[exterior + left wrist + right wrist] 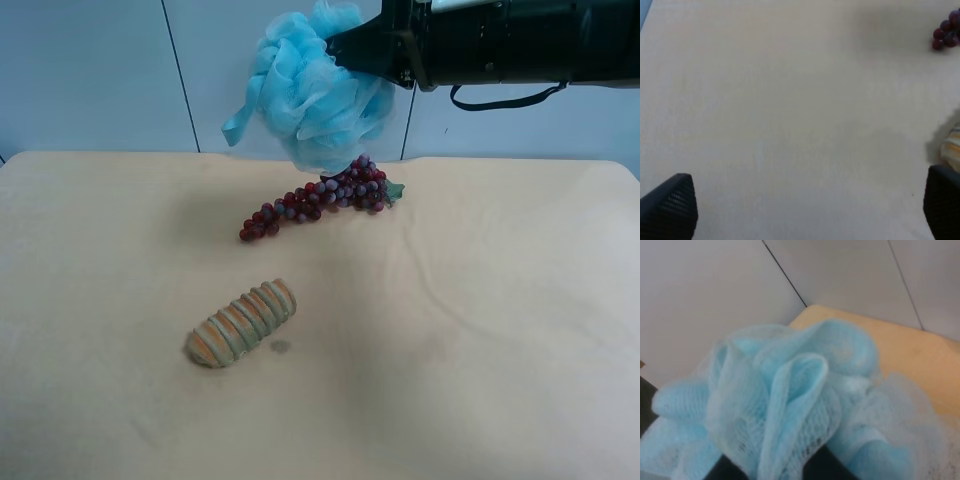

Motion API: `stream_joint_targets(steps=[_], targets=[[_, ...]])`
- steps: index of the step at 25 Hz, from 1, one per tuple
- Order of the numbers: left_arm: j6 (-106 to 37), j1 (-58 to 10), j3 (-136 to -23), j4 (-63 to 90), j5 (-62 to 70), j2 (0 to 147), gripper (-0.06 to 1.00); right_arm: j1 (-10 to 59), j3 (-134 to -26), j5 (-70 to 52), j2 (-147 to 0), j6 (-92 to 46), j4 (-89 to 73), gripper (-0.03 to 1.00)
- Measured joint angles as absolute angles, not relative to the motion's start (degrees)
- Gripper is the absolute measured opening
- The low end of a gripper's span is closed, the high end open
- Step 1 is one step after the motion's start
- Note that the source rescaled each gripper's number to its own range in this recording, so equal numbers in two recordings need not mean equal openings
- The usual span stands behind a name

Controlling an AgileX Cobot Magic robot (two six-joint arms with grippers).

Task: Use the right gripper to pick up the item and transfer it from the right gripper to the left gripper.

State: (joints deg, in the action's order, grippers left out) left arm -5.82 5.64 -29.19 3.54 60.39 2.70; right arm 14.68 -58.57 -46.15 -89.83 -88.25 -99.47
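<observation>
A fluffy light-blue mesh bath pouf (310, 85) was held high above the beige cloth-covered desk (480, 330). It was gripped by the right pincer (345, 48), whose black arm (520, 40) reached in from the exterior high view's right edge. This pincer was closed on the pouf, with its tips buried in the mesh, so only its tapered black base could be seen. The pouf's small loop tail (235, 125) hung toward that view's left. The right wrist view was almost filled by the pouf's folds (790, 405), with a corner of the desk (920, 355) seen behind them. Just beneath the pouf in the exterior high view, a purple-red bunch of grapes (320, 195) lay on the desk. A ribbed tan-and-orange loaf (242, 322) lay at an angle nearer the camera, apart from the grapes. The left pincer (810, 210) was seen only in the left wrist view. Its two black textured fingertips (670, 207) were spread wide apart, open, above the desk surface (790, 100). The grapes (946, 32) and an edge of the loaf (952, 147) were caught at one side of that view.
</observation>
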Motion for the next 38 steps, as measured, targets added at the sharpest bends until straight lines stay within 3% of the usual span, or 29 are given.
stream_joint_targets(steps=[12, 29, 38], targets=[[-12.25, 5.64, -40.65, 14.01, 56.76, 20.48, 0.95, 14.68, -58.57, -46.15, -89.83, -88.25, -99.47, 0.01], [-54.27, 5.64, -41.89, 63.22, 48.62, 44.00, 0.95, 14.68, -58.57, -46.15, -89.83, -88.25, -99.47, 0.01], [-68.56, 5.64, -41.89, 75.40, 49.54, 51.86, 0.95, 14.68, -58.57, -46.15, -89.83, -88.25, -99.47, 0.01]])
